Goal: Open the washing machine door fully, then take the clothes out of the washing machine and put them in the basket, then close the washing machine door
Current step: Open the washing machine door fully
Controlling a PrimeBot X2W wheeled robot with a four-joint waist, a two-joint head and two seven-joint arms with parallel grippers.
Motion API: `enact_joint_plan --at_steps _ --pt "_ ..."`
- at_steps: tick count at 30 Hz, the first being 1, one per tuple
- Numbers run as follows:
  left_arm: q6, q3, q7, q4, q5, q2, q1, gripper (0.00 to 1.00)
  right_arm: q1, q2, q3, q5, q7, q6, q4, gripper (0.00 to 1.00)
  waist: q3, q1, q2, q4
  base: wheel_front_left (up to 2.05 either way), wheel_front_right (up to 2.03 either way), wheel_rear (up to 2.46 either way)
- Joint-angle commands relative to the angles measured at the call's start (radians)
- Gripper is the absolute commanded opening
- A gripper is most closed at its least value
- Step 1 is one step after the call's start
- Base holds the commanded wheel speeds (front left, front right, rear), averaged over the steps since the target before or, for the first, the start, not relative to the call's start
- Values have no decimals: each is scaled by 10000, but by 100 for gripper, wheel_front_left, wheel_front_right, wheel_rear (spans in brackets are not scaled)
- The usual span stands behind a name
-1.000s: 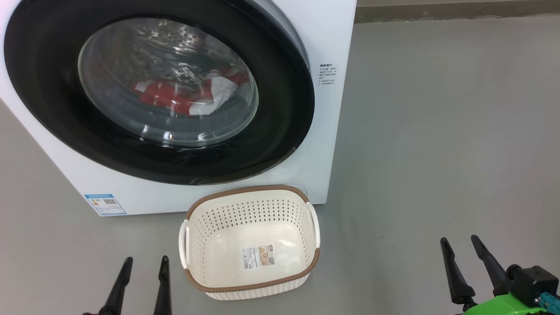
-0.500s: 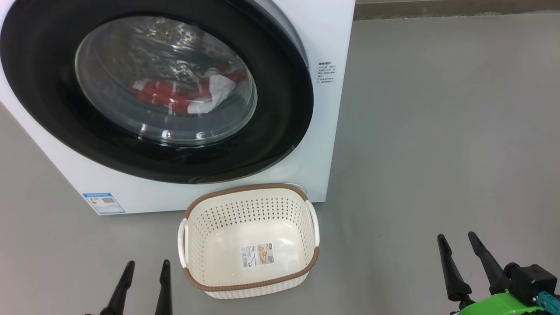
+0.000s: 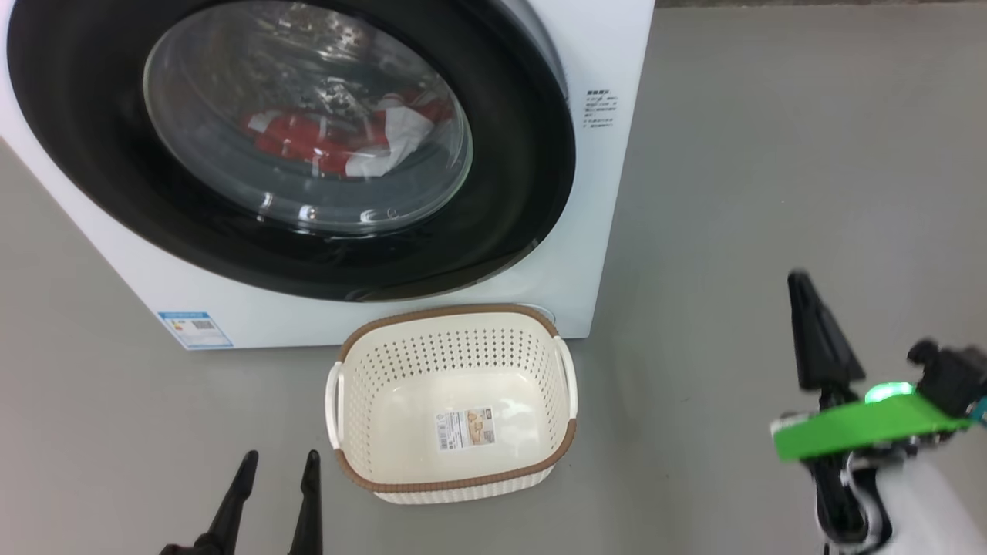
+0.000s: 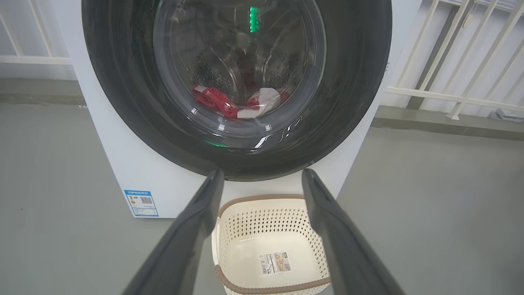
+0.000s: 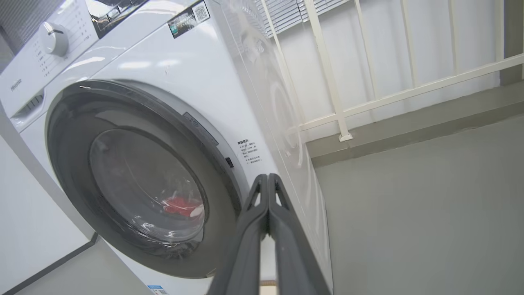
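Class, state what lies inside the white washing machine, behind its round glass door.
Bright red fabric clothes with white panels lie low in the perforated drum. Anything beneath them is hidden.

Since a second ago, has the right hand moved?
Yes. The right hand has gone up the head view, toward the machine: its tips were level with the basket's floor and are now past the basket's far rim. It has also shut.

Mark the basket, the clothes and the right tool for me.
the basket (image 3: 455,354): head view, on its perforated back wall.
the clothes (image 3: 308,142): head view, on the red fabric beside the white panel.
the right tool (image 5: 268,177): right wrist view, between its closed fingertips.
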Motion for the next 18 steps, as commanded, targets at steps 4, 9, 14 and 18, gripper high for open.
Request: enact_joint_plan --at_steps 4,9,14,18 --pt "109 98 -120 -275 -140 76 -723 100 -1520 -275 375 947 -88 6 -179 0 453 0 -1 367 0 0 0" --pt "112 -26 -120 -258 -282 76 -1048 100 -2752 -730 579 1850 -88 6 -20 0 926 0 -1 670 0 0 0" --pt "157 -244 -120 -239 -501 76 -1426 100 -3816 -1437 1083 2446 -88 6 195 0 1426 0 -1 963 0 0 0" --pt "174 -341 -120 -237 -597 76 -1614 100 -4483 -1785 1486 3023 -88 6 309 0 1758 0 -1 1085 0 0 0"
